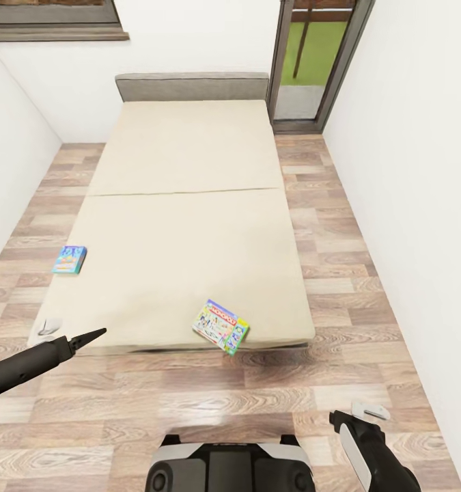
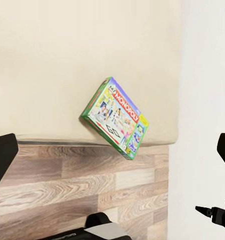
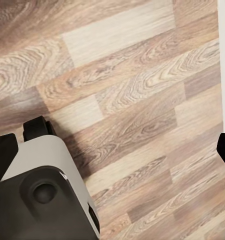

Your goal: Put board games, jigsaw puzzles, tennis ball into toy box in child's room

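Two board games lie on the beige bed point(image 1: 182, 205). The green-edged Monopoly box point(image 1: 221, 325) point(image 2: 115, 117) sits tilted at the bed's near edge, one corner hanging over the floor. The blue box point(image 1: 70, 259) rests at the bed's left edge. My left gripper point(image 1: 80, 331) hovers open by the bed's near left corner, well left of the Monopoly box, holding nothing. Low at the right, my right gripper point(image 1: 356, 415) is open over the wood floor point(image 3: 132, 90), also holding nothing. The table, toy box, jigsaw puzzles and tennis ball are out of view.
White walls point(image 1: 414, 171) run close along both sides of the bed, leaving narrow strips of plank floor. A glass door point(image 1: 312, 61) stands at the far right past the grey headboard point(image 1: 189, 85). My own base point(image 1: 230, 468) point(image 3: 42, 195) is just short of the bed's foot.
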Tool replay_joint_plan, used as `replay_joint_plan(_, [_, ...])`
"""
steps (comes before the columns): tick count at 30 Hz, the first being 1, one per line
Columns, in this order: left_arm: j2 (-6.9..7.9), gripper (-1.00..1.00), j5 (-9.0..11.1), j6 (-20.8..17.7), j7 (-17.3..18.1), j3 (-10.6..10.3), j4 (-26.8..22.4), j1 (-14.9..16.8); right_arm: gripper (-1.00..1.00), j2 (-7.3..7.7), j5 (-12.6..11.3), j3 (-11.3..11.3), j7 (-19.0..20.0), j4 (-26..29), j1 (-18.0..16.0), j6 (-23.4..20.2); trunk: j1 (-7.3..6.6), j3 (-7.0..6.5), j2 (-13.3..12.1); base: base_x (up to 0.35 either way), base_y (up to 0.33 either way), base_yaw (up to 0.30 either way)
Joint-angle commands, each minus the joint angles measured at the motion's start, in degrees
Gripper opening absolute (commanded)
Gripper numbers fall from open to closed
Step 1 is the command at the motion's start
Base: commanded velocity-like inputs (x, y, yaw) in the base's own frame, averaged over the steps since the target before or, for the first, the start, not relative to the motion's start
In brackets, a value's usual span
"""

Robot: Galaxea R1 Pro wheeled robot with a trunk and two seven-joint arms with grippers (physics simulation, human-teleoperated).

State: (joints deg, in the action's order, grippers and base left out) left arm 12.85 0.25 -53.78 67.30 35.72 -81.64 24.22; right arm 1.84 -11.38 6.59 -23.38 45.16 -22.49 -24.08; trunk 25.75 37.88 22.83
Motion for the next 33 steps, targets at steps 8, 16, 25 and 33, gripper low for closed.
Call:
replay_joint_plan(8, [0.00, 1.00, 0.01, -0.54, 0.23, 0.05, -0.01, 0.04, 1.00, 0.08, -0.57, -0.09, -0.35, 0.02, -0.01, -0.18, 0.04, -0.68, 0.09, 0.000, 0.000, 0.000])
replay_joint_plan(16, [0.06, 1.00, 0.01, -0.60, 0.28, 0.05, -0.01, 0.04, 1.00, -0.01, -0.51, -0.09, -0.35, 0.01, -0.01, -0.18, 0.04, -1.43, 0.09, 0.000, 0.000, 0.000])
replay_joint_plan(25, [0.07, 1.00, 0.09, -0.62, 0.33, 0.07, -0.01, 0.04, 1.00, -0.07, -0.40, -0.09, -0.35, -0.33, -0.01, -0.18, 0.04, -2.28, 0.09, 0.000, 0.000, 0.000])
replay_joint_plan(33, [0.07, 1.00, 0.10, -0.62, 0.35, 0.07, -0.01, 0.04, 1.00, -0.26, -0.29, -0.03, -0.35, -1.04, -0.01, 0.26, 0.04, -3.03, 0.09, 0.000, 0.000, 0.000])
